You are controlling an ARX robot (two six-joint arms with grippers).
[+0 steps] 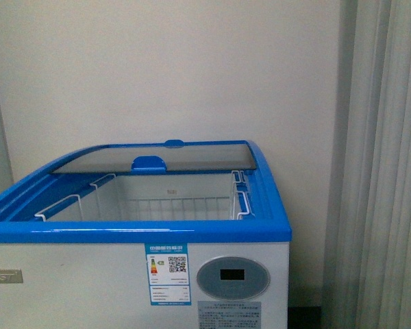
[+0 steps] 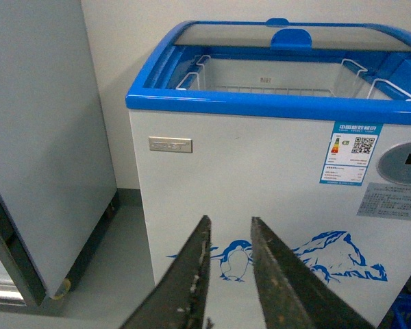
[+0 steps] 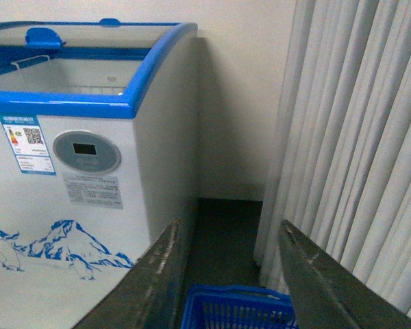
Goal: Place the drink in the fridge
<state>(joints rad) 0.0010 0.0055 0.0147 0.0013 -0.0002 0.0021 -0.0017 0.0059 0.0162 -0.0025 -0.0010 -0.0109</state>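
The fridge (image 1: 89, 288) is a white chest cooler with a blue rim, right in front of me. Its curved glass lid (image 1: 157, 156) is slid back, so white wire baskets (image 1: 171, 202) show inside. The fridge also shows in the left wrist view (image 2: 260, 185) with its penguin-and-mountain graphic, and in the right wrist view (image 3: 68, 178) with its oval grey display. My left gripper (image 2: 230, 223) is open and empty, low before the fridge front. My right gripper (image 3: 229, 229) is open and empty, off the fridge's right corner. The drink is out of view.
A plain grey cabinet on casters (image 2: 41, 151) stands left of the fridge. Pale curtains (image 1: 383, 164) hang to the right, also in the right wrist view (image 3: 356, 137). A blue plastic basket (image 3: 236, 312) sits on the dark floor below my right gripper.
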